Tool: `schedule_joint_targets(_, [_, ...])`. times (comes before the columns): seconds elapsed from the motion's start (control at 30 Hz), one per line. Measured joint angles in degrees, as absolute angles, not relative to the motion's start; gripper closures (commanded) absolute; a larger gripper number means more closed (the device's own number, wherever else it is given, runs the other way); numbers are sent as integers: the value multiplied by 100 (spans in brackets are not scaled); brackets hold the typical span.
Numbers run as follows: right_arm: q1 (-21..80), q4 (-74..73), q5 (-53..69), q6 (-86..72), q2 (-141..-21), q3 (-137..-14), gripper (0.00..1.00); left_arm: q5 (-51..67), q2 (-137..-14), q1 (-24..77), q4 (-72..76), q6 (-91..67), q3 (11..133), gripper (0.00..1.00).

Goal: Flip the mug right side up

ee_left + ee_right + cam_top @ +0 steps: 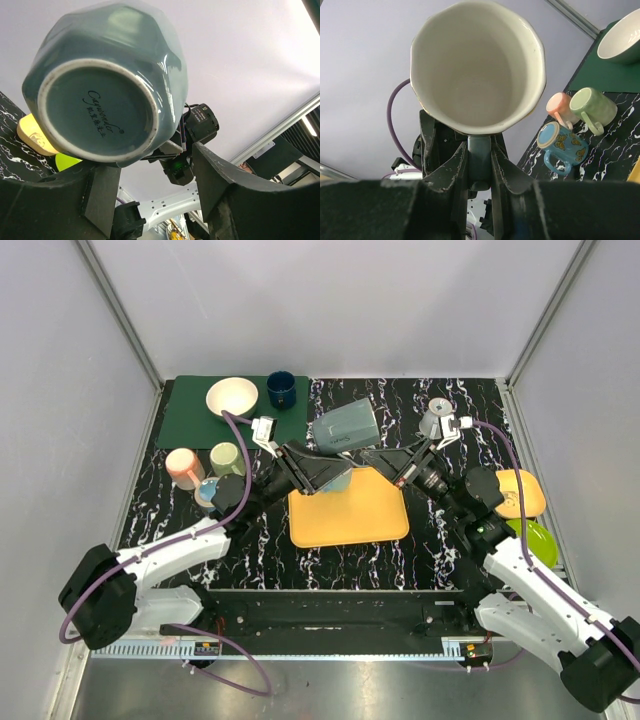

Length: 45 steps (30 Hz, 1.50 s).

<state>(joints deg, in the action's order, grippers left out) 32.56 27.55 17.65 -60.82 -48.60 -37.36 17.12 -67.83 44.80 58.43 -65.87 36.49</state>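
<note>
Your right end effector [479,155] is clamping the handle of the grey-blue mug [345,427], one finger pressing on each side of the handle. The cream-lined mouth is facing straight into the right wrist camera. You are holding the mug in the air on its side, over the far edge of the orange tray [347,507], which is lying on the black marbled tabletop [440,530]. Your left end effector [157,157] is sitting with its fingers spread wide apart. The mug's unglazed base with its printed mark is pointing at the left wrist camera, just past those fingertips. I cannot tell whether either left finger is touching it. Off to the left, a pink mug [184,467], a pale green mug [226,458] and a blue butterfly mug [561,145] are standing close together. Behind them a cream bowl [231,397] and a dark blue cup [281,390] are resting on a green mat [190,415]. A yellow plate [525,490] and a green plate [540,540] are lying at the right edge.
</note>
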Motion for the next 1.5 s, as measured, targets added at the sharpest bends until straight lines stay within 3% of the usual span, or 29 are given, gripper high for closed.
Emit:
schedule_joint_targets(0.5, [3201, 2888, 1833, -6053, -5039, -3795, 100, 1804, -7277, 4464, 5937, -6628, 4036, 52])
schedule_joint_targets(0.67, [3181, 2886, 1918, -5983, -5019, -3826, 100, 1835, -7376, 4445, 5911, -6626, 4143, 68])
schedule_joint_targets(0.8, [3175, 2886, 2001, -5951, -4993, -3868, 100, 1890, -7408, 4438, 5935, -6628, 4198, 72])
schedule_joint_targets(0.97, [3170, 2797, 2062, -5804, -4910, -3885, 100, 1986, -7411, 4440, 5964, -6630, 4211, 100])
schedule_joint_targets(1.17, [3170, 2209, 2117, -5288, -4716, -4077, 100, 2082, -7426, 4447, 5994, -6757, 4211, 100])
schedule_joint_targets(1.2, [3170, 2073, 2119, -5155, -4674, -4119, 100, 2104, -7443, 4449, 6012, -6792, 4211, 95])
schedule_joint_targets(1.27, [3170, 1817, 2104, -4908, -4578, -4167, 100, 2158, -7513, 4451, 6042, -6965, 4211, 73])
schedule_joint_targets(1.3, [3170, 1708, 2080, -4801, -4528, -4167, 100, 2189, -7557, 4451, 6064, -7039, 4211, 68])
schedule_joint_targets(1.5, [3173, 1223, 2064, -4329, -4309, -4132, 100, 2281, -7940, 4442, 6510, -7524, 4211, 64])
